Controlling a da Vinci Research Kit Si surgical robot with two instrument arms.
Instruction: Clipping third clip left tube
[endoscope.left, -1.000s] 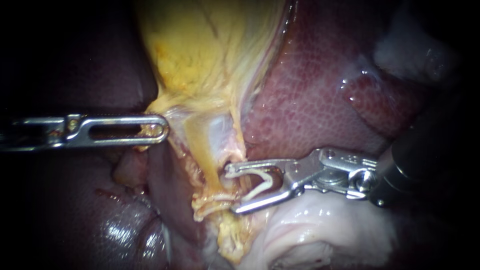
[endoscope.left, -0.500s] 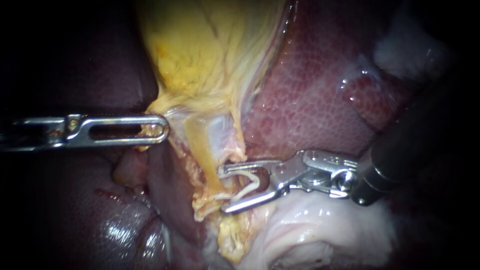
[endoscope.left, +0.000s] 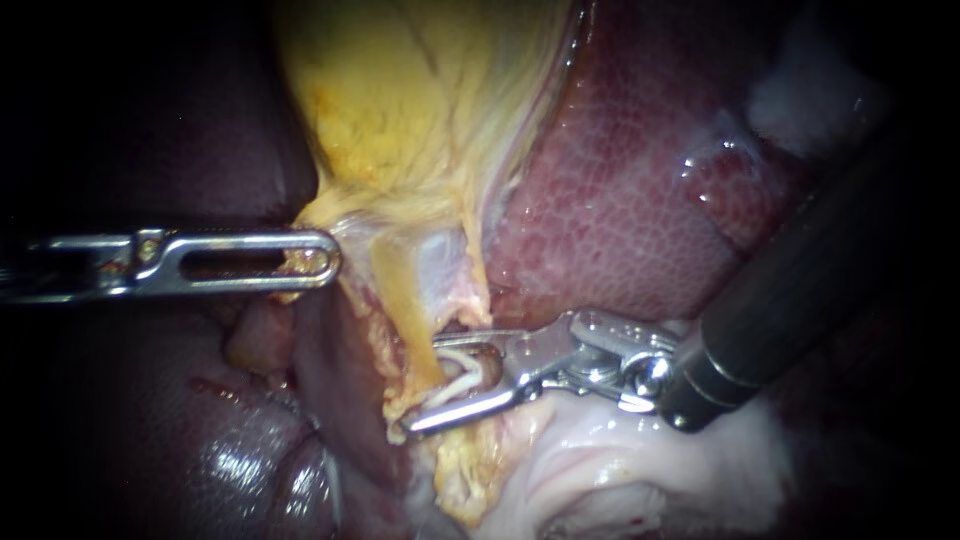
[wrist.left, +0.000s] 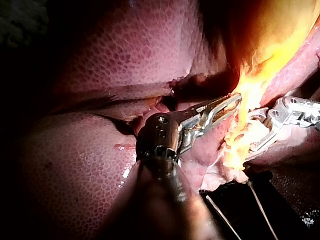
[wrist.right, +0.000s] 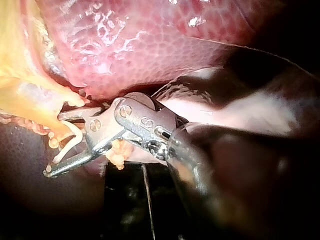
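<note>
Jaws of my right instrument (endoscope.left: 422, 384) standing apart, carrying white clip (endoscope.left: 462, 378) between them, straddling tube (endoscope.left: 405, 310). My left instrument (endoscope.left: 325, 262), beside tube, clamping gallbladder (endoscope.left: 400, 120) edge.

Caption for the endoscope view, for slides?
Steel right instrument, white clip in its jaws, straddles the yellowish tube; left instrument grips yellow tissue.

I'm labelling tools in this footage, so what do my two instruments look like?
The left instrument ends in bright silver metal, long and flat, with a rounded end, a long slot through it and a small pivot pin behind. The right instrument has a thick dark shaft ringed by a thin pale line, then a shiny silver hinge block with round pins and a slim forked end.
</note>
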